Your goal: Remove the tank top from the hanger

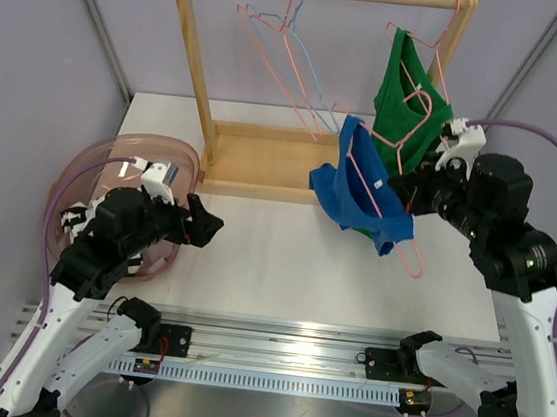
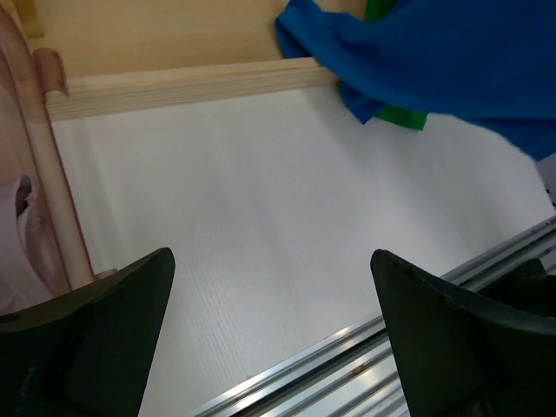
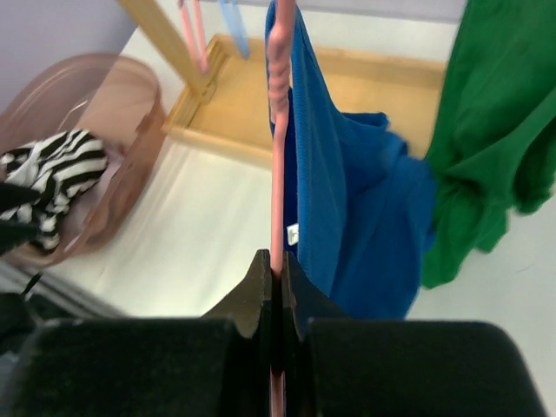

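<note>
A blue tank top (image 1: 359,190) hangs on a pink wire hanger (image 1: 407,245) held in the air in front of the wooden rack. My right gripper (image 1: 401,190) is shut on the hanger's wire (image 3: 277,174); the blue top (image 3: 347,208) drapes to the right of the wire in the right wrist view. My left gripper (image 1: 199,222) is open and empty, well above the white table at the left, apart from the top. The blue top's hem (image 2: 434,52) shows at the upper right of the left wrist view.
A green tank top (image 1: 407,97) hangs on another pink hanger on the wooden rack (image 1: 265,147). Empty pink and blue hangers (image 1: 287,48) hang on the rail. A pink translucent basket (image 1: 85,182) with striped cloth (image 3: 52,174) sits at the left.
</note>
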Robot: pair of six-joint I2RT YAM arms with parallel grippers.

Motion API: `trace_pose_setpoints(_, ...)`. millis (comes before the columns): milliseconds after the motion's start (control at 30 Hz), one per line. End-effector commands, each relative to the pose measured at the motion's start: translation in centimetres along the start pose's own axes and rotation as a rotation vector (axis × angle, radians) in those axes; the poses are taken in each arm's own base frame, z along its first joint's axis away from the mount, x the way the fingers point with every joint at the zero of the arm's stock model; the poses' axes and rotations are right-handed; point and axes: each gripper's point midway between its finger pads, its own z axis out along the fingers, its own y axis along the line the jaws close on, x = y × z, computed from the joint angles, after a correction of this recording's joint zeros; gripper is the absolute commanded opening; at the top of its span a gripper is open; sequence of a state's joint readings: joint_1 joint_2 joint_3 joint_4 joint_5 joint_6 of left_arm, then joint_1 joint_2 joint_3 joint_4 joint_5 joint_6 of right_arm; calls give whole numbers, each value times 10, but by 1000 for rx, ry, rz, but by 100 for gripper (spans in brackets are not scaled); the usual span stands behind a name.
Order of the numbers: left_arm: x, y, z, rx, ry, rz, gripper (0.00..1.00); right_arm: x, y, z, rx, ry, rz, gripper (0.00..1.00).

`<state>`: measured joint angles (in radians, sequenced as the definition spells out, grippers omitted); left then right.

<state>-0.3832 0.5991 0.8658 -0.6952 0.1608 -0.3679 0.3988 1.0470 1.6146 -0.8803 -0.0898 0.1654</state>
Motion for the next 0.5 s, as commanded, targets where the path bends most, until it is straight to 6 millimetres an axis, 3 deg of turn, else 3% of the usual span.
trace_pose_setpoints(0,-42,-49,-11,178,-120,-2,99,32,25,-20,-144,49,78,0)
trace_pose_setpoints(33,-43,-56,-10,208,-118,6,99,59,23,-14,-152,114,101,0)
trace_pose_setpoints(100,-48,-76,-8,279,-127,19,99,78,31,-22,-210,136,138,0)
trace_pose_setpoints(133,-47,-77,2,267,-113,13,99,102,29,-17,-216,189,160,0)
trace_pose_setpoints(200,-44,-97,8,317,-102,39,99,115,32,-21,-246,185,180,0)
trace_pose_setpoints(233,-41,-107,16,319,-110,55,99,130,30,-17,-248,212,198,0)
trace_pose_setpoints(300,-42,-111,26,276,-147,76,99,141,37,-23,-299,223,214,0)
trace_pose_setpoints(333,-33,-128,32,309,-138,106,99,150,39,-21,-316,240,231,0)
trace_pose_setpoints(467,-17,-155,51,314,-140,179,99,163,59,-35,-452,274,261,0)
